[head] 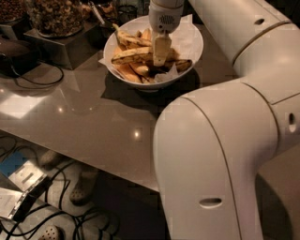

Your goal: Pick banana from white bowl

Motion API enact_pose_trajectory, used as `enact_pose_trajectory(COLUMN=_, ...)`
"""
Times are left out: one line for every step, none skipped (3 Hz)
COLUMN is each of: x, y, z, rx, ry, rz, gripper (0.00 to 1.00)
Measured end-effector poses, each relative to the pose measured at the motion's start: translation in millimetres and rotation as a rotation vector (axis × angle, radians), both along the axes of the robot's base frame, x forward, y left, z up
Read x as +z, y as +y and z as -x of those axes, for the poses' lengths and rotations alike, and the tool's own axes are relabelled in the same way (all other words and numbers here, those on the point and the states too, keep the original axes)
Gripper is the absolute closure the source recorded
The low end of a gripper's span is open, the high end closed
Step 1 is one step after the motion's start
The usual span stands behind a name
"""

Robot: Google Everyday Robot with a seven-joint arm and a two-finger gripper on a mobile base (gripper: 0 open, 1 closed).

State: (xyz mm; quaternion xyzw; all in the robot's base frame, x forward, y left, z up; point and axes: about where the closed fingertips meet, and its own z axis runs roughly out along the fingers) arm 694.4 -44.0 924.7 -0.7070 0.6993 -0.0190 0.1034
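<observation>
The white bowl [192, 57] stands at the back of the grey table, lined with white paper [185, 35] and holding several bananas. A long, nearly straight banana [131, 55] with dark streaks lies across the middle of the pile, pointing left. My gripper [160, 50] hangs straight down from the white wrist into the middle of the bowl. It is at the right end of that banana and touches the pile. What lies under the gripper is hidden. My large white arm fills the right side of the view.
Glass jars of snacks [52, 14] stand on a metal stand [56, 46] left of the bowl. A black cable [35, 80] lies on the table [93, 122]. Below the table's front edge are cables, shoes [82, 188] and a box [18, 190] on the floor.
</observation>
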Motion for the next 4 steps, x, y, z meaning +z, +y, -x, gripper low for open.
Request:
enact_pose_trajectory(x=-0.2, y=0.0, z=-0.1, rx=0.000, ry=0.000, rz=0.000, gripper=0.69)
enact_pose_trajectory(x=-0.2, y=0.0, z=-0.1, rx=0.000, ry=0.000, rz=0.000, gripper=0.92)
enact_pose_trajectory(x=0.4, y=2.4, z=-7.2, rx=-0.009, ry=-0.029, rz=-0.017, gripper=1.00)
enact_pose_trajectory(x=16.5, y=-10.1, z=2.2, rx=-0.063, ry=-0.072, rz=-0.080, gripper=1.00)
